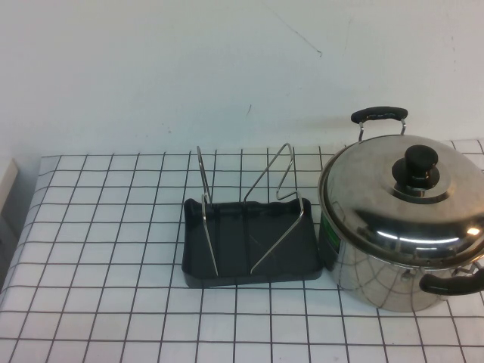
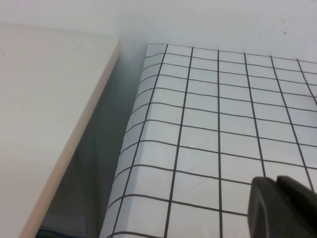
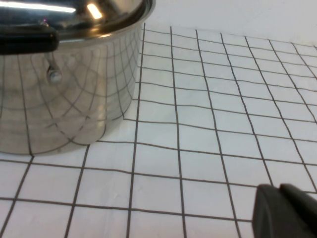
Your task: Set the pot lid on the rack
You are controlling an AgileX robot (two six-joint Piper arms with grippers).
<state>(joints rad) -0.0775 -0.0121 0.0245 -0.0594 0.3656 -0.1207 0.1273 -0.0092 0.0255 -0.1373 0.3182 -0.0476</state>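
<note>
Looking down from the high view, the pot lid (image 1: 404, 193) sat closed on the steel pot (image 1: 378, 276) at the right side of the table (image 1: 106, 249), its black knob (image 1: 418, 168) upright at the centre. The rack (image 1: 249, 243) stood just beside the pot on its left, near but seemingly not touching, its silver wire loops (image 1: 280, 198) rising from the dark grey tray. Neither arm showed in this view, so neither pincer was close to the lid or the rack here.

In the left wrist view, only a dark corner of the left pincer (image 2: 283, 207) showed, hanging above the checked table cover near the table's edge, with a pale board (image 2: 44, 119) alongside across a gap. Lid, pot and rack were all out of this view, and whether this pincer was spread or closed could not be told.

In the right wrist view, the pot's mirrored wall (image 3: 64, 94) filled one side, with the rim of the lid (image 3: 99, 15) resting on top and a black handle (image 3: 27, 42) jutting out. A dark corner of the right pincer (image 3: 285, 210) hovered over bare table, apart from the pot and holding nothing visible; how far it stood open could not be told
</note>
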